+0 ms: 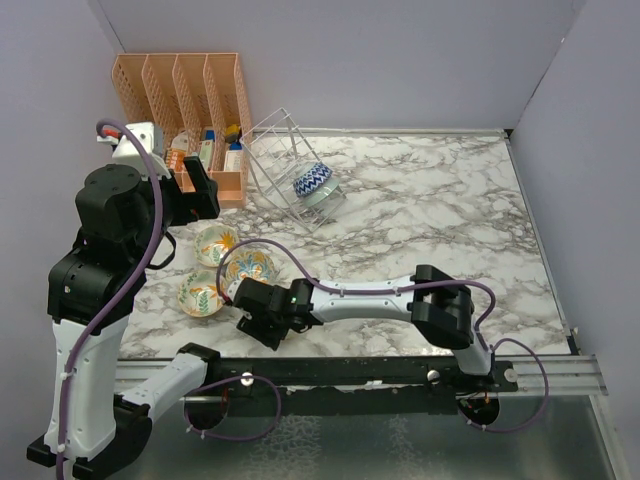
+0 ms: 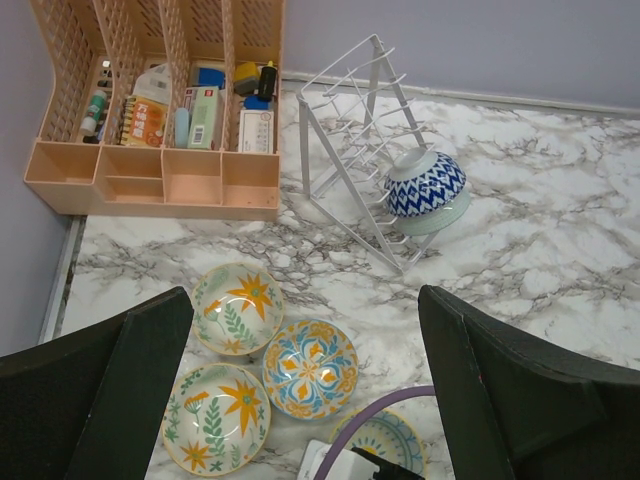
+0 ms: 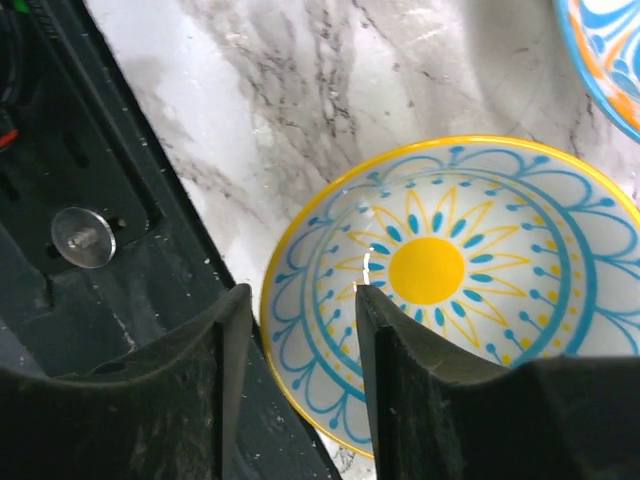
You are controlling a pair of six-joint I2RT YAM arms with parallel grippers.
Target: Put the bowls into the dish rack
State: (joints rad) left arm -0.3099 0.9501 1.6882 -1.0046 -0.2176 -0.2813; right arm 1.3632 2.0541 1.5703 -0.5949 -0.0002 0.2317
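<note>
The wire dish rack [image 1: 280,150] stands at the back; a blue zigzag bowl [image 1: 312,179] and a teal bowl [image 1: 328,198] lean in its right end, also in the left wrist view [image 2: 425,185]. Three floral bowls lie on the marble: two cream ones [image 2: 237,308] [image 2: 215,418] and a blue-orange one [image 2: 310,368]. A sun-pattern bowl [image 3: 450,290] lies near the front edge. My right gripper [image 3: 303,300] is open, its jaws straddling this bowl's near rim, one finger inside [image 3: 420,370]. My left gripper [image 2: 305,300] is open, empty, high above the bowls.
An orange plastic organizer [image 1: 185,95] with small bottles stands at the back left, next to the rack. The black base rail [image 3: 90,200] runs right beside the sun bowl. A purple cable [image 2: 400,410] crosses over that bowl. Walls enclose the table on three sides.
</note>
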